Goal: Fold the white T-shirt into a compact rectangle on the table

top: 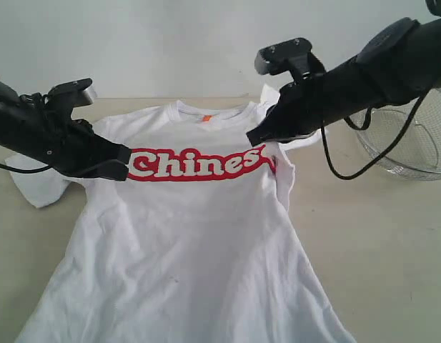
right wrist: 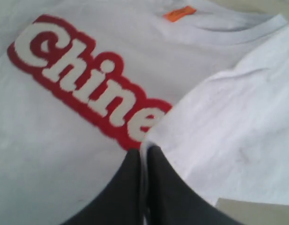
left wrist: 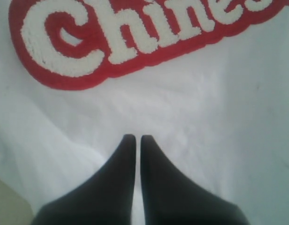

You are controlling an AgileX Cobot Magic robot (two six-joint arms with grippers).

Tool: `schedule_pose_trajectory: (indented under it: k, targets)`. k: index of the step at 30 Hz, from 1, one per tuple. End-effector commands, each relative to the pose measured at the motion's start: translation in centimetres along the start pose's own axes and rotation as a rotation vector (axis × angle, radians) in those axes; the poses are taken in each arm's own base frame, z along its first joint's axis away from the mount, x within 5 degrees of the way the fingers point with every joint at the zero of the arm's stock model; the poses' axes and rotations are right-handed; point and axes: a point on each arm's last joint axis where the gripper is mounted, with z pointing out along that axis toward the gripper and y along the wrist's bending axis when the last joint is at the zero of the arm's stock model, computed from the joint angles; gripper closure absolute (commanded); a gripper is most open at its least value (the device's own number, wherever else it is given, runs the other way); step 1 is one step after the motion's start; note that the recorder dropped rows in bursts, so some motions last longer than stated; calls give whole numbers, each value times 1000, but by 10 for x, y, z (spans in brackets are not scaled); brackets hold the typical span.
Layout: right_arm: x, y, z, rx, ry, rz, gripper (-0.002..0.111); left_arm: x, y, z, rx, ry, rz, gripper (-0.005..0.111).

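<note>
I am pinching a thin edge of the white T-shirt (top: 199, 236), lying spread on the desk (top: 392, 236) beneath me, in my right end effector (right wrist: 143, 151) while my left end effector (left wrist: 135, 139) is hovering shut beside the lettering (left wrist: 135, 37), risking that slight grip slipping and the fold skewing.

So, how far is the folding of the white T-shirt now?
Done: the white T-shirt lies face up on the table. In hand: the right end effector pinches its right edge, folded over the lettering's end. To do: the left sleeve and lower half are unfolded.
</note>
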Motion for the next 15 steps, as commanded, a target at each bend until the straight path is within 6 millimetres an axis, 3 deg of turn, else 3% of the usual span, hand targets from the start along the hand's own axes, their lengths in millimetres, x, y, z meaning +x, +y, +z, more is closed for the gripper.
schedule_pose_trajectory:
  k: [1,4,7,12,15]
  targets:
    - [16,14,15,-114,141,-90,108,-1,-3,-2,10,-7,-3,102]
    - [21,26,28,-115,182,-185,108,-1,-3,-2,11,-8,-5,102]
    - [10,33,35,-107,157,-216,108,-1,-3,-2,11,-8,-5,102]
    - [-3,34,42,-116,152,-220,108,-1,-3,-2,11,-8,-5,102]
    - [2,33,52,-147,216,-196,108,-1,-3,-2,11,-8,-5,102]
